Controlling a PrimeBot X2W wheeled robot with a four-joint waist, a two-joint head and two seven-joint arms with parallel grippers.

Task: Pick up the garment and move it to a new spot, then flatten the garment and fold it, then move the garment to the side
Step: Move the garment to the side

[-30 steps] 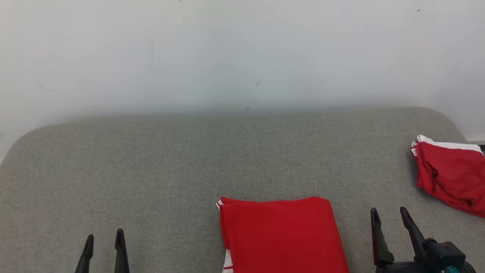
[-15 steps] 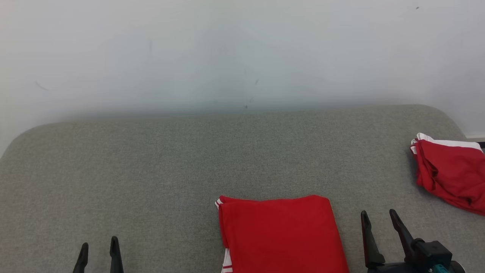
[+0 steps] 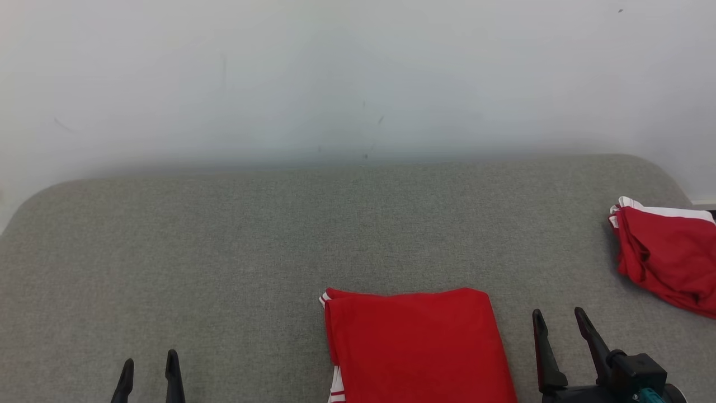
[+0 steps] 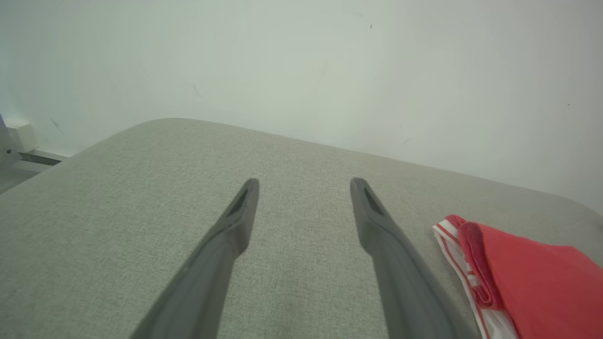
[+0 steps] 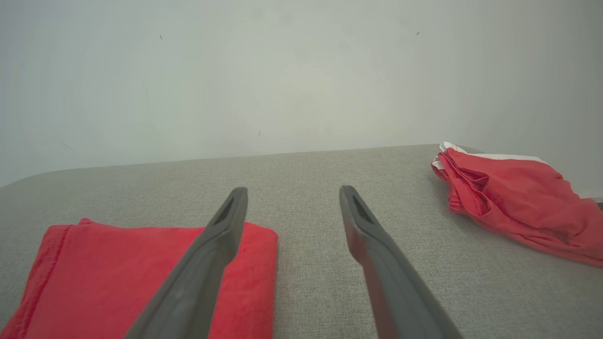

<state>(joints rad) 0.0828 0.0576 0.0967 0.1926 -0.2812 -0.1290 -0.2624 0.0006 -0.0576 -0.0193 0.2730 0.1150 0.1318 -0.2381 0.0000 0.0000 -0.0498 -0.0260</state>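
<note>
A red garment (image 3: pixel 417 344) with white stripes lies folded flat at the near middle of the grey padded table (image 3: pixel 235 240). The left wrist view shows the garment (image 4: pixel 527 278) at the lower right, the right wrist view the garment (image 5: pixel 94 278) at the lower left. My left gripper (image 3: pixel 149 369) stands open at the lower left, well apart from the cloth; its fingers (image 4: pixel 235 226) hold nothing. My right gripper (image 3: pixel 559 319) is open just right of the garment, empty, its fingers (image 5: pixel 221 230) over bare table beside the cloth's right edge.
A second red garment (image 3: pixel 665 257) with white trim lies bunched at the table's right edge, also in the right wrist view (image 5: pixel 513 202). A pale wall (image 3: pixel 358 78) rises behind the table. Bare grey surface stretches across the left and far side.
Both grippers have drawn back toward the near edge, the right one also a little leftward. The folded garment has stayed put.
</note>
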